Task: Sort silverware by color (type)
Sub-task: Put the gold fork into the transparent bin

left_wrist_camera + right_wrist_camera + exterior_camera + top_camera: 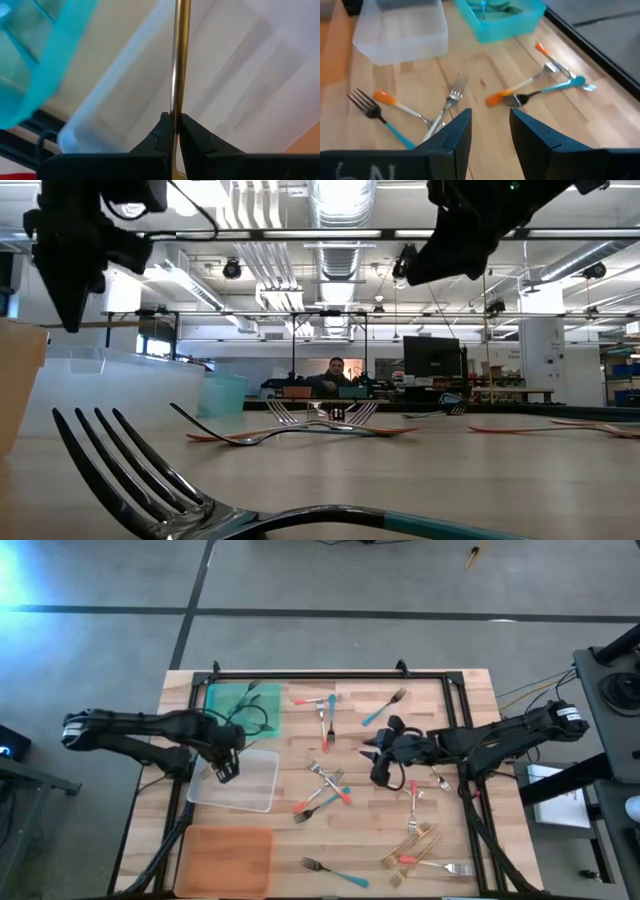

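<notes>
- Over the clear tray (pixel 235 783), left of centre, the left gripper (pixel 176 131) pinches a gold fork (pixel 179 60); judged step: dropping it there.
- Right gripper (pixel 381 762) hangs with fingers apart above scattered forks (pixel 325 786); next, pick one.

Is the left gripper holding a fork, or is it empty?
Holding. The left gripper is shut on a gold fork, its slim handle pinched between the fingers, above the clear tray.
</notes>
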